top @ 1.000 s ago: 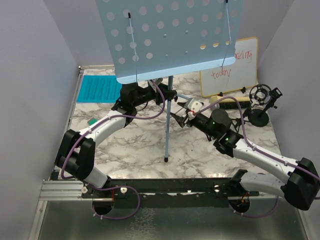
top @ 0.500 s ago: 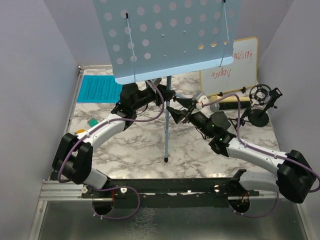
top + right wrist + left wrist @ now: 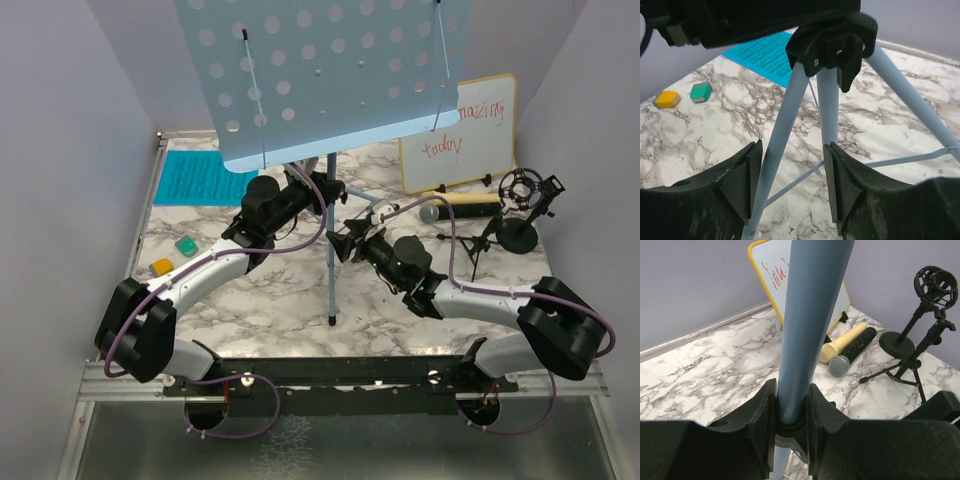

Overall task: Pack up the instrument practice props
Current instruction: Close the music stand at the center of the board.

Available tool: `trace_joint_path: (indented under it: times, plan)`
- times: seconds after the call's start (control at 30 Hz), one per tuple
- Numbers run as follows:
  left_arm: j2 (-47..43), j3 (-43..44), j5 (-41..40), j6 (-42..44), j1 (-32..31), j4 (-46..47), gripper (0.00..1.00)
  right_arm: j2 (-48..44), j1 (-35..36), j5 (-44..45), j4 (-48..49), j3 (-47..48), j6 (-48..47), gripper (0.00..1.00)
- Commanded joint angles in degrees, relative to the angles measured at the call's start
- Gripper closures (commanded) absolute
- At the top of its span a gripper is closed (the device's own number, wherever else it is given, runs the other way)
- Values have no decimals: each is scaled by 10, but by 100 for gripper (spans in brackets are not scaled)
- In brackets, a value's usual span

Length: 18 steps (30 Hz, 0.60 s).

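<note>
Left fingers pinch the light-blue perforated metal music rack; right fingers spread at its pale tripod legs
Between the left fingers sits the rack's round blue pole, probably gripped so it stands upright on the white marbled bench. Just below, the right fingers straddle two of the legs under the black plastic hub, apparently set to fold them inward; contact is unclear

Light-blue perforated music rack stands upright.

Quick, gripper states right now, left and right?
Left gripper: closed on the music rack's pole.
Right gripper: open, fingers either side of two tripod legs.
</note>
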Motion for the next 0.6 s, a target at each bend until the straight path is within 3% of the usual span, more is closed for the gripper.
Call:
trace_joint_path:
  times: [0.0, 0.17, 0.33, 0.4, 0.57]
  plan:
    - [-5, -37, -18, -81, -17, -113, 100, 40, 14, 38, 63, 3, 24, 43]
    - [-3, -36, -8, -75, -16, -111, 100, 85, 15, 40, 98, 14, 44, 50]
    - [-5, -35, 16, -57, -15, -105, 100, 82, 15, 24, 82, 23, 46, 82]
    - [-11, -39, 26, -49, -11, -95, 94, 73, 15, 24, 73, 21, 47, 98]
    - [-36, -53, 68, -52, 22, -60, 70, 50, 14, 8, 57, 13, 42, 99]
